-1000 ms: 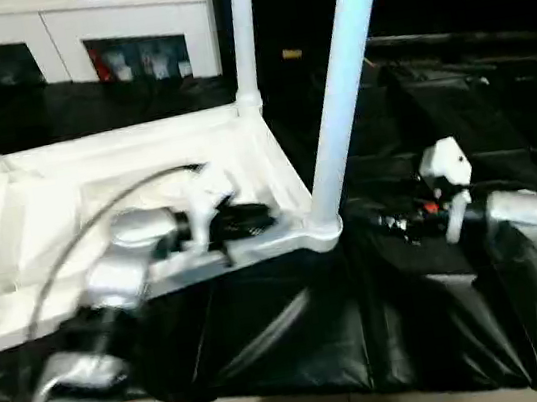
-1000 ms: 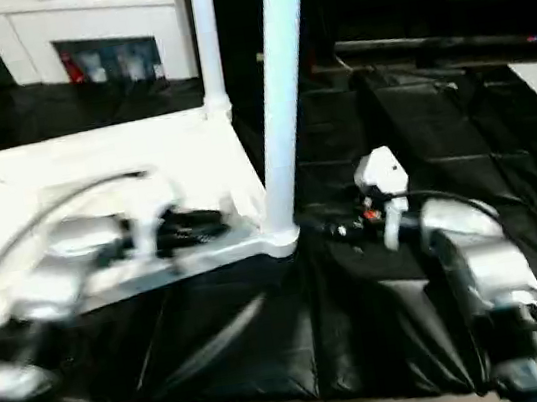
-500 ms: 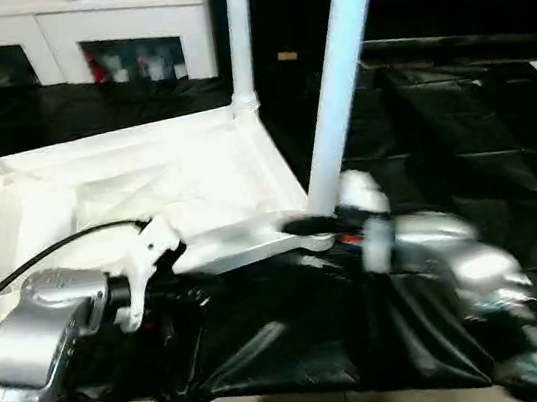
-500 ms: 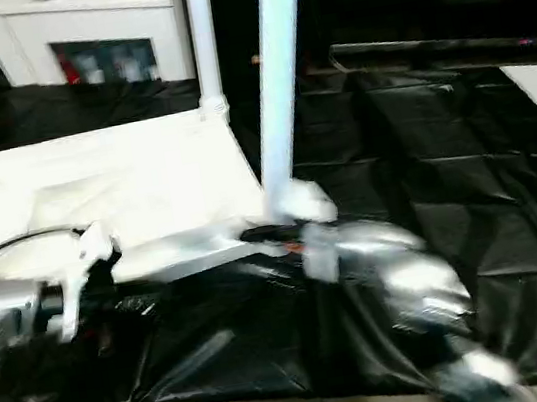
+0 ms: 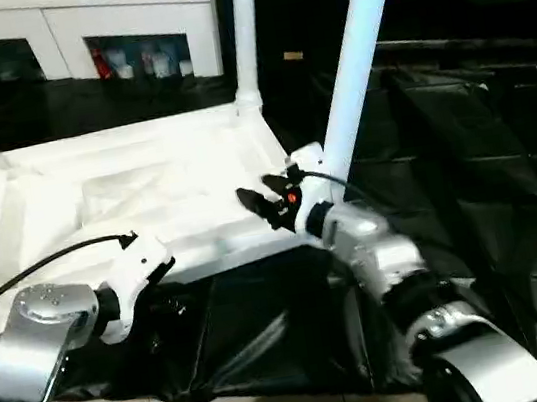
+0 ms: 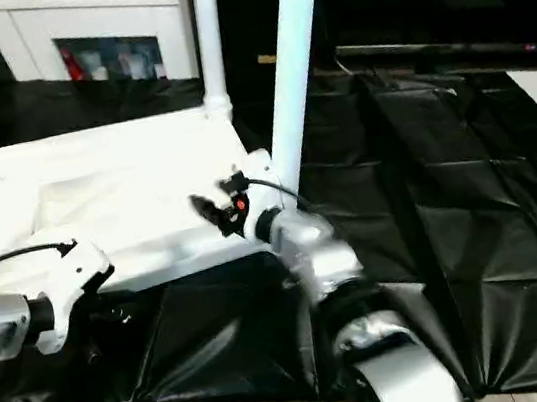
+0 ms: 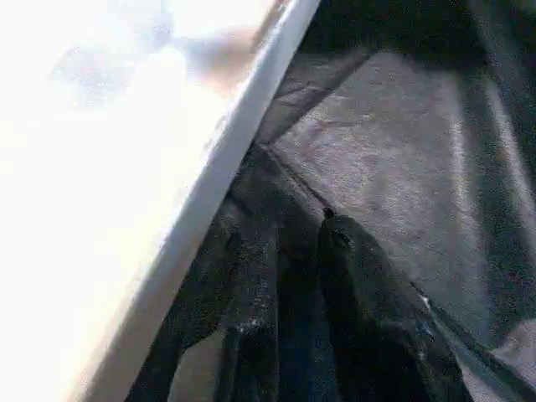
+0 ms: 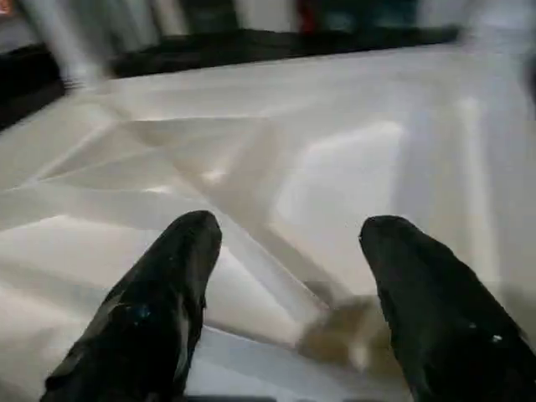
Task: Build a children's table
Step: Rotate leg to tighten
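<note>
Your right gripper [image 5: 260, 199] stands released over the near rim of the upturned white ribbed plastic table top [image 5: 146, 194], beside the tall white tapered tubular leg [image 5: 355, 67] in its corner socket; judged light, stiff and slick, it wants holding at the rim, with open black sheeting [image 5: 468, 181] to the right. In the left wrist view, your left gripper [image 7: 289, 276] hangs empty, fingers narrowly parted, just below that rim's edge. The right wrist view shows parted fingers [image 8: 159, 293] above the ribs.

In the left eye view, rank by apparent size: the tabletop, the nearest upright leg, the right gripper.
1. tabletop, spanning the most area.
2. nearest leg, though closeness to the camera inflates it.
3. right gripper, clearly smallest.
</note>
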You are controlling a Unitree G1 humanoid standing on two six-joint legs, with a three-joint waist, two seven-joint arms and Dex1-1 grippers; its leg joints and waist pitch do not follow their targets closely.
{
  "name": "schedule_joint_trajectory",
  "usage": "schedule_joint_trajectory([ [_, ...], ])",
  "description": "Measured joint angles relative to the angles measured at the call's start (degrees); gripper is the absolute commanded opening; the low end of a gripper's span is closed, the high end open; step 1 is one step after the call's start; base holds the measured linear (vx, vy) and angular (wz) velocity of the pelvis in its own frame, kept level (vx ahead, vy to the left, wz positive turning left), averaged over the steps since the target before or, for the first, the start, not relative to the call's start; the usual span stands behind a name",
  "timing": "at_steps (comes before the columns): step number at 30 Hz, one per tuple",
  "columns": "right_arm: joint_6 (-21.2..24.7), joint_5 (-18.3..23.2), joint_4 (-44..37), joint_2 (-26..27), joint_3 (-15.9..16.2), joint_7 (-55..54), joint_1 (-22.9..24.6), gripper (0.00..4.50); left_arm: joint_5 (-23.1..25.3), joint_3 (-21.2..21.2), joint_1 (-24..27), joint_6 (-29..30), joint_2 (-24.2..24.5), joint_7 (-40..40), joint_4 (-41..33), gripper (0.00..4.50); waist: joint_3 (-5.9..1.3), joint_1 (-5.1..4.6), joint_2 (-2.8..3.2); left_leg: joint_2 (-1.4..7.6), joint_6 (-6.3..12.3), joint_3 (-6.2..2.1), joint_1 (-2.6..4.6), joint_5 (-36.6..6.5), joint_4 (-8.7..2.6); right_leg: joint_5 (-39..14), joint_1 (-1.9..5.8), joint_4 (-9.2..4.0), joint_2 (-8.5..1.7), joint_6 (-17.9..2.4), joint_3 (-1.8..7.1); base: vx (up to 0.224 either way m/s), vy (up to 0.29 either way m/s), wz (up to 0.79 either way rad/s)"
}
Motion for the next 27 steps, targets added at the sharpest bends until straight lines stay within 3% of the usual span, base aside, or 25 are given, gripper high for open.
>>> schedule_joint_trajectory([
  [4, -1.63, 3.39, 5.31, -0.41, -6.27, -7.18, -3.49, 3.10, 0.42, 0.05, 0.03, -1.53, -0.31, 1.50, 0.03, 1.01, -0.05, 0.43, -0.07, 0.00, -0.01, 0.00, 0.00, 0.01, 0.01, 0.00, 0.13, 0.00, -0.01, 0.00, 0.02, 0.000, 0.000, 0.00],
  [10, -5.94, 5.40, 12.67, -6.03, -11.95, -13.13, -6.32, 3.10, 0.39, 0.10, 0.28, -2.03, -0.39, 2.10, 0.02, 1.01, -0.04, 1.15, -0.07, 0.00, -0.01, 0.00, 0.01, 0.01, 0.03, 0.00, 0.27, 0.07, -0.02, 0.01, 0.09, 0.000, 0.000, 0.00],
  [20, -9.32, 5.61, 17.18, -13.91, -16.27, -15.65, -9.82, 3.10, 1.20, 0.09, 0.53, -4.70, -2.86, 6.36, 1.58, 1.01, -0.05, 1.54, -0.07, 0.02, -0.02, -0.02, -0.05, 0.02, 0.05, -0.01, 0.22, 0.14, 0.01, 0.04, 0.08, 0.000, 0.000, 0.00],
  [27, -11.16, 5.71, 18.61, -15.76, -17.57, -15.57, -9.83, 3.10, 4.48, 0.32, -1.24, -12.38, -6.38, 15.21, 6.79, 1.01, 0.01, 1.66, 0.20, 0.03, -0.04, -0.04, -0.30, 0.04, 0.14, -0.01, 0.09, 0.14, 0.01, 0.05, 0.05, 0.000, 0.000, 0.00],
])
